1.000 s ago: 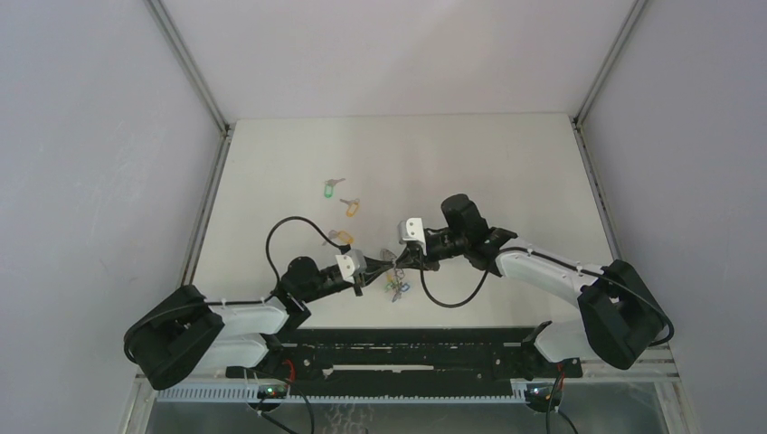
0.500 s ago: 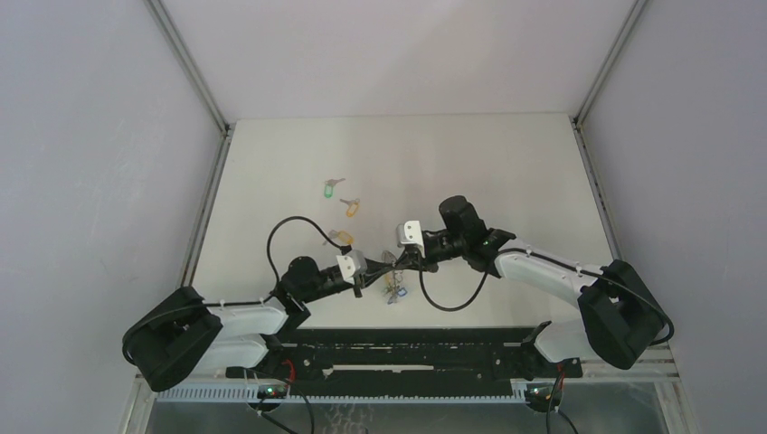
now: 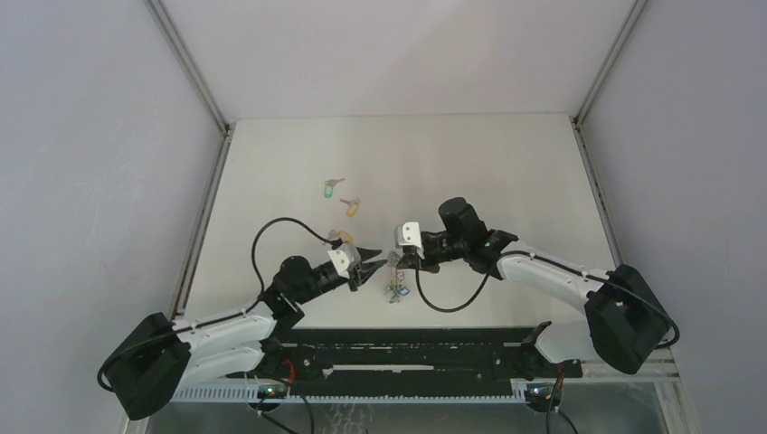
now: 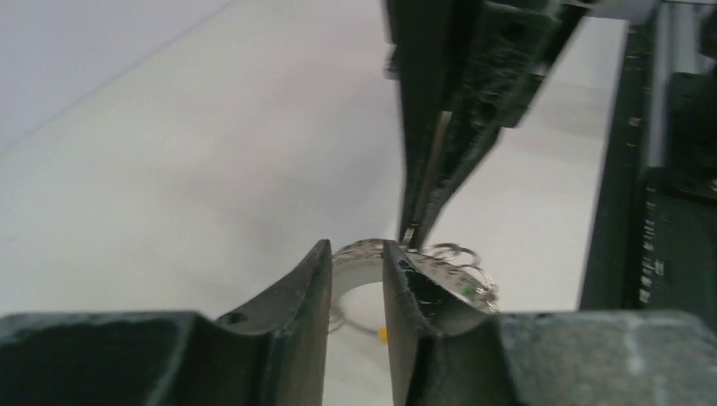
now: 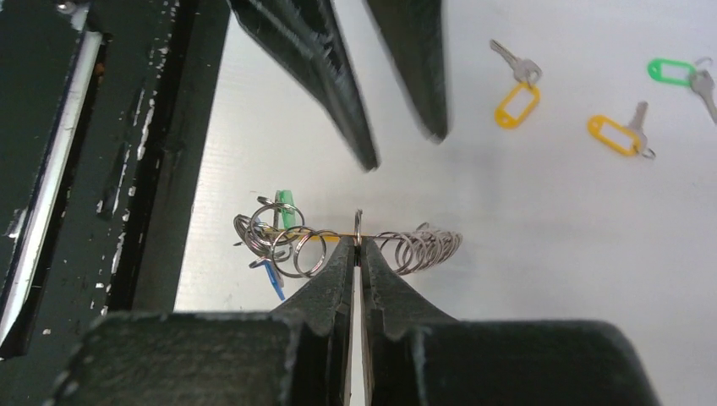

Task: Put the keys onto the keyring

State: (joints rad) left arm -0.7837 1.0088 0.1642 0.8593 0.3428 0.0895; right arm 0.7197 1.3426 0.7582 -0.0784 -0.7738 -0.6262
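The keyring (image 5: 420, 248) is a bunch of silvery rings strung in a row, with green, blue and yellow bits at its left end. My right gripper (image 5: 358, 247) is shut on one ring in the middle and holds the bunch well above the table (image 3: 470, 163). My left gripper (image 4: 357, 264) stands open a little way, right next to the keyring (image 4: 452, 260), with nothing between its fingers. Three keys lie on the table beyond them: one with a green tag (image 5: 672, 71) and two with orange-yellow tags (image 5: 517, 101) (image 5: 615, 135).
The black rail (image 3: 407, 348) with the arm bases runs along the near edge, on the near side of the keyring. Grey walls and metal posts (image 3: 194, 72) close in the table at the left, right and back. Cables loop off both wrists.
My left gripper has opened and let go of the keyring, drawing back slightly to the left. My right gripper has closed fully on the ring and kept its place.
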